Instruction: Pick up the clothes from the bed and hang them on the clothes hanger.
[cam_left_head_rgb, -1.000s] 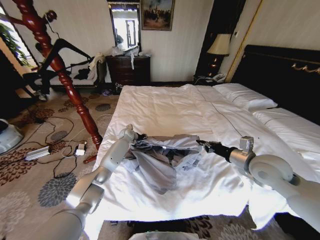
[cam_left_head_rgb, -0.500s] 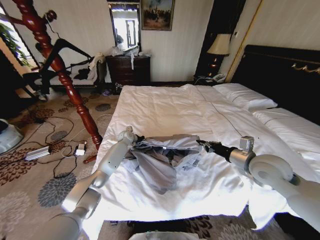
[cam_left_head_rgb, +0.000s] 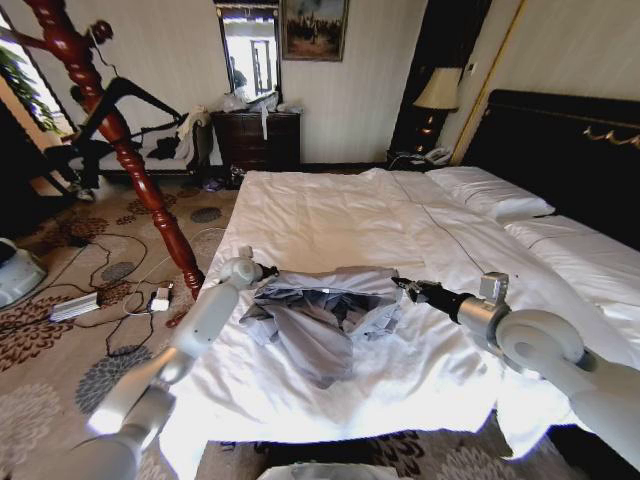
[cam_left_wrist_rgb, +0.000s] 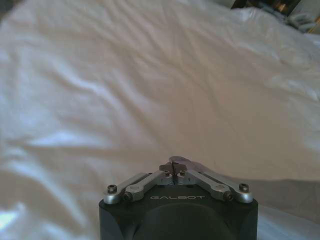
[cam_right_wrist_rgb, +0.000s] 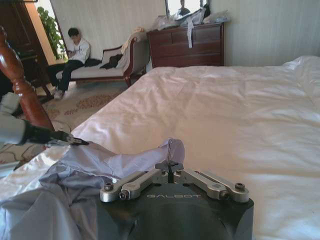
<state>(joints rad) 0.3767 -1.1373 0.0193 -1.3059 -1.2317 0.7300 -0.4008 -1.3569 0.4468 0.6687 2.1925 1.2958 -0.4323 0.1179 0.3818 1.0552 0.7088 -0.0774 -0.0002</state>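
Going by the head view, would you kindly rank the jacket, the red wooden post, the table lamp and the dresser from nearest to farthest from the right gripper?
From the right gripper:
1. Jacket, pinched at its far edge on the bed.
2. Red wooden post, left, beyond the bed's edge.
3. Table lamp, by the headboard.
4. Dresser, against the far wall.
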